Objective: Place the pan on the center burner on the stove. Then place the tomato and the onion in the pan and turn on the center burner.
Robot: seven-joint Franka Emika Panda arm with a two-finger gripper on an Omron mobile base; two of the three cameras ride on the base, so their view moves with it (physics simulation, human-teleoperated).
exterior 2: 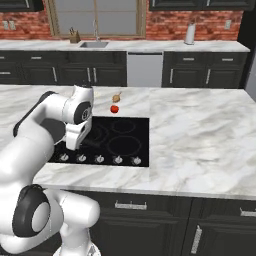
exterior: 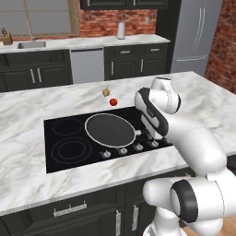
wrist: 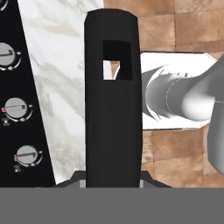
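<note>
Marble island counter (exterior: 27, 115) fills the foreground, with dark cabinets and a brick wall seen behind it. Set into the counter is the stove (exterior: 60, 152), a black glass cooktop. The pan (exterior: 109, 129) is seen seated on the center burner (exterior: 93, 138), its black handle (wrist: 113, 109) pointing to the right. In the hand view the handle rises straight up between the fingertips, and the jaws are clamped on it; the gripper (wrist: 113, 181) itself is masked by the arm in both base views. The hand view alone gives the close look at the knobs and the counter's front edge, with floor beyond. The left base view alone shows the pan's full rim; in the right base view it is hidden behind the arm. The tomato (exterior: 113, 102) and the onion (exterior: 106, 92) are seen on bare marble just behind the stove, near each other but apart. Open counter is left on both sides.
</note>
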